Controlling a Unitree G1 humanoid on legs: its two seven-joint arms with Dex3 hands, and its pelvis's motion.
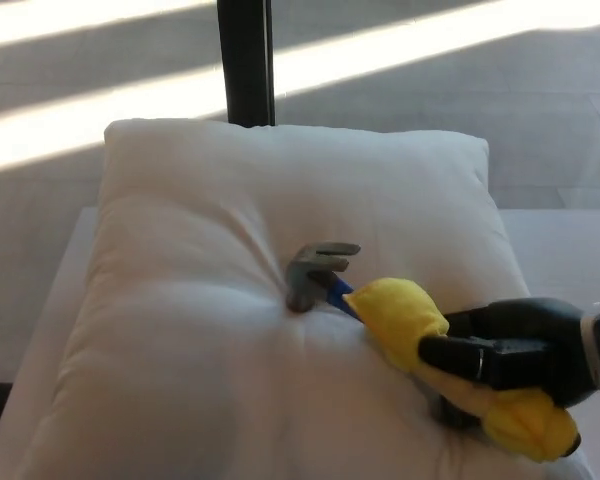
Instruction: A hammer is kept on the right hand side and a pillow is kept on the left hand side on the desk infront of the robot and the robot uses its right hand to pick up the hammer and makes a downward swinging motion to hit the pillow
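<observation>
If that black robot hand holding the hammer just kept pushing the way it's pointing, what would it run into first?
The right hand points up-left along the yellow-handled hammer. The hammer's metal head already presses a dent in the white pillow, so going on would likely only drive deeper into the pillow.
</observation>
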